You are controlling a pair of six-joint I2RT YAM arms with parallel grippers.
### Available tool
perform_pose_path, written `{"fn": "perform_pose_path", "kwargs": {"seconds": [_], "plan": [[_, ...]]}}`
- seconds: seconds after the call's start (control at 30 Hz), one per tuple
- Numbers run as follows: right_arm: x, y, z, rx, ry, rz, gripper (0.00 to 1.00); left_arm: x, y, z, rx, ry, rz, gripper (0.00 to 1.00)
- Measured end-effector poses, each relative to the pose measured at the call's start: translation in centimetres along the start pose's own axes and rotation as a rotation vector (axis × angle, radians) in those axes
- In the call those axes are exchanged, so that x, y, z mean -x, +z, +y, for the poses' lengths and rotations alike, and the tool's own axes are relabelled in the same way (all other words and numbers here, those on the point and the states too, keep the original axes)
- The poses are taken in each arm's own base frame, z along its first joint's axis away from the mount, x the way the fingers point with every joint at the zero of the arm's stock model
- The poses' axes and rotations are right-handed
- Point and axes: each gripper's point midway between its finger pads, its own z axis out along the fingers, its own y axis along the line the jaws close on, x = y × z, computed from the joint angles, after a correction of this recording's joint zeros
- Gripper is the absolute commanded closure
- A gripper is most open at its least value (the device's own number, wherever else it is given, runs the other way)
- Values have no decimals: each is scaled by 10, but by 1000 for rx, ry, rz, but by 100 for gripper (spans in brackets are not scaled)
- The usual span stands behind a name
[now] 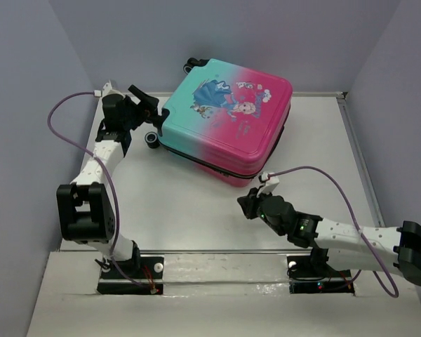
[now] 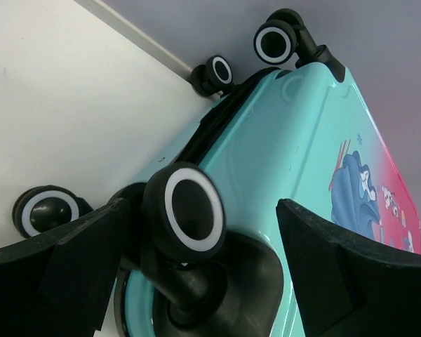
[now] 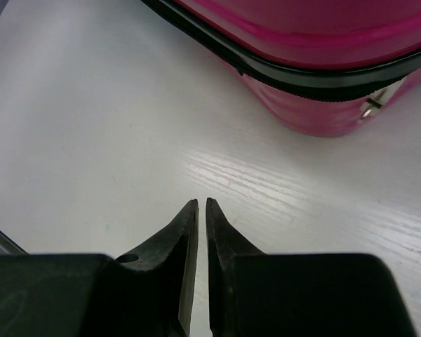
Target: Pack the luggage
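The luggage [image 1: 228, 119] lies flat and closed at the back of the table, teal end to the left, pink end to the right, princess print facing up. My left gripper [image 1: 155, 114] is open at its teal end. In the left wrist view its jaws [image 2: 200, 210] stand either side of a black caster wheel [image 2: 184, 210] without touching it, with the teal shell [image 2: 288, 140] behind. My right gripper [image 1: 244, 205] is shut and empty, low over the table just in front of the pink corner [image 3: 316, 42]. Its tips [image 3: 201, 202] are pressed together.
The white table [image 1: 182, 203] is walled in by grey panels on the left, back and right. A metal rail [image 1: 354, 140] runs along the right edge. A silver zipper pull [image 3: 370, 105] hangs at the pink corner. Purple cables loop over both arms.
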Motion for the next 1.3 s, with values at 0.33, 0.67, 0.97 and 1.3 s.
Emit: {"fn": "perform_pose_path", "kwargs": {"seconds": [0.33, 0.67, 0.97, 1.3], "plan": [[-2, -2, 3, 20, -1, 10, 84, -1, 20, -1, -26, -36, 20, 1], [-2, -2, 3, 23, -9, 12, 83, 1, 31, 11, -17, -69, -14, 73], [-1, -3, 2, 25, -3, 6, 61, 10, 34, 13, -21, -162, -48, 94], [2, -2, 0, 18, -4, -16, 50, 32, 26, -14, -21, -92, -60, 94]]}}
